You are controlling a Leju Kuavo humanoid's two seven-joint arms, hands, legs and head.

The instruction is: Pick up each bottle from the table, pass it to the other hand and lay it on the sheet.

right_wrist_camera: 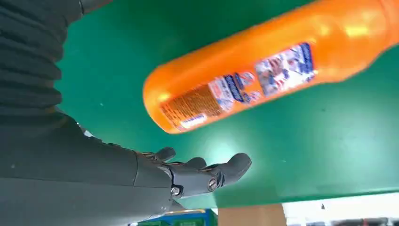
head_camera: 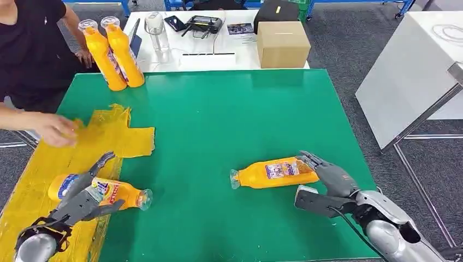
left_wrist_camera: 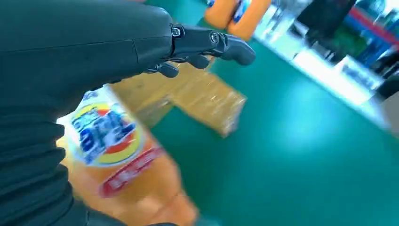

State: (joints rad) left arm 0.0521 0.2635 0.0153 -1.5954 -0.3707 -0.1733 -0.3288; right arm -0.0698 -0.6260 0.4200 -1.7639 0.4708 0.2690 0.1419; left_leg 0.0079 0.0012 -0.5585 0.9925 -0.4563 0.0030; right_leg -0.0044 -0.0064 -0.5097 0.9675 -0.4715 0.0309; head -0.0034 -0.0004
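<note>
An orange bottle point(head_camera: 117, 192) point(left_wrist_camera: 113, 146) lies on the yellow sheet point(head_camera: 38, 164) point(left_wrist_camera: 207, 101), its cap end over the green mat point(head_camera: 218, 120). My left hand point(head_camera: 82, 197) point(left_wrist_camera: 94, 47) hovers over its label with fingers point(left_wrist_camera: 211, 42) stretched out, not wrapped around it. A second orange bottle point(head_camera: 273, 173) point(right_wrist_camera: 263, 70) lies on the mat at front right. My right hand point(head_camera: 330, 180) point(right_wrist_camera: 188, 176) is open just behind its base, fingers extended and apart from it. Two more orange bottles point(head_camera: 112, 52) point(left_wrist_camera: 235, 12) stand at the mat's back left corner.
A person in black stands at the left, one hand point(head_camera: 54, 129) on the sheet's far edge. Behind the mat, a white table holds a cardboard box point(head_camera: 283, 43), a clear bottle point(head_camera: 155, 30) and small devices. A white table point(head_camera: 404, 82) stands to the right.
</note>
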